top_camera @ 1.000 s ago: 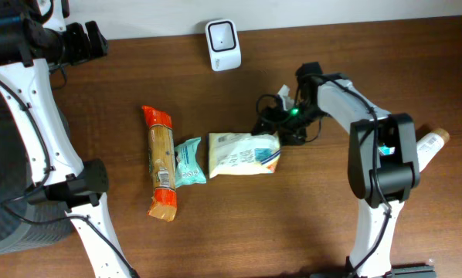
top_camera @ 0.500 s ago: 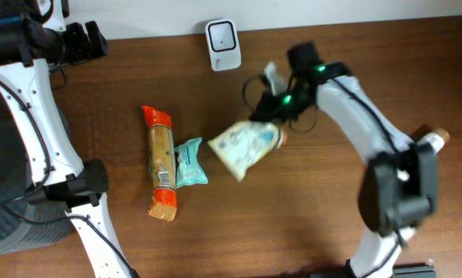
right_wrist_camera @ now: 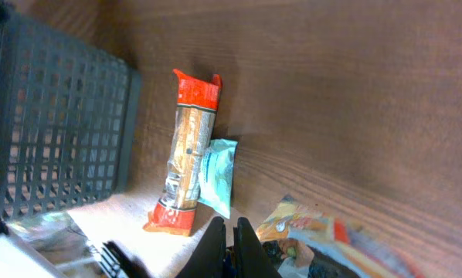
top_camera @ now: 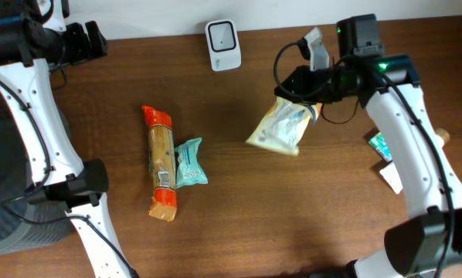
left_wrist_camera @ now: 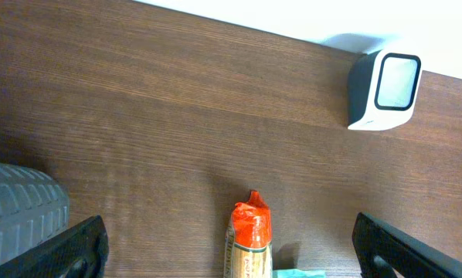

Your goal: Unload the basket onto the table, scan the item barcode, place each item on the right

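The right gripper [top_camera: 300, 96] is pinched tight on one end of a crinkly, glossy yellow-and-white pouch [top_camera: 280, 128], which hangs tilted beneath it over bare, dark wood-grain table [top_camera: 331, 216]. Off to its left, by the table's back edge and the pale wall [top_camera: 331, 8], sits the rounded white scanner [top_camera: 222, 44]; farther left lie a long orange-ended packet [top_camera: 161, 162] touching a small teal sachet [top_camera: 188, 162]. The left gripper [top_camera: 88, 40], at the far corner, stands spread wide with nothing in it.

free: table [top_camera: 239, 224] before scanner [top_camera: 222, 45]; blocked: cracker pack [top_camera: 161, 162], teal packet [top_camera: 189, 162]
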`<state>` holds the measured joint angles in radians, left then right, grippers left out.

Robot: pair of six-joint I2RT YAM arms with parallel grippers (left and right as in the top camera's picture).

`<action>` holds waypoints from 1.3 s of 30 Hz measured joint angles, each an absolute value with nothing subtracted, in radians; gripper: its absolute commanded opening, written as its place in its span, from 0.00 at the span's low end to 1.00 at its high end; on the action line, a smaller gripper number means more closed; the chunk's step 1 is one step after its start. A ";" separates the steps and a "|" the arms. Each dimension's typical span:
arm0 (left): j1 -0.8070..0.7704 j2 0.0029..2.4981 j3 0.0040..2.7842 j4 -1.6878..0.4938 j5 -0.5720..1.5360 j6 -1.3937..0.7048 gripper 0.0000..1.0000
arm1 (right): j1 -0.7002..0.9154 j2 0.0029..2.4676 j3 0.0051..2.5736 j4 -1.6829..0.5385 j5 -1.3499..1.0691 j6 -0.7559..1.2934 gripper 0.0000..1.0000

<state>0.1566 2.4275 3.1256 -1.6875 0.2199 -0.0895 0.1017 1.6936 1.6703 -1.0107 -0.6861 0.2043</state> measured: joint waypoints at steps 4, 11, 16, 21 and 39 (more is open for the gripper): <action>0.157 2.428 3.126 -1.687 0.220 -0.089 0.99 | 0.166 1.813 1.631 -1.002 -0.701 0.313 0.04; 0.157 2.428 3.126 -1.687 0.220 -0.089 0.99 | 0.159 1.989 1.630 -0.997 -0.515 0.138 0.56; 0.157 2.428 3.126 -1.687 0.220 -0.089 0.99 | 0.077 2.112 1.628 -1.024 -0.448 -0.135 1.00; 0.157 2.428 3.126 -1.687 0.220 -0.089 0.99 | -0.070 2.123 1.628 -1.104 -0.508 -0.333 0.99; 0.157 2.428 3.126 -1.687 0.220 -0.089 0.99 | 0.167 2.238 1.480 -1.158 -0.660 -0.485 0.04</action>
<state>0.1566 2.4275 3.1256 -1.6875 0.2199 -0.0895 0.1673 2.2383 1.4803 -1.1576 -0.6598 -0.4850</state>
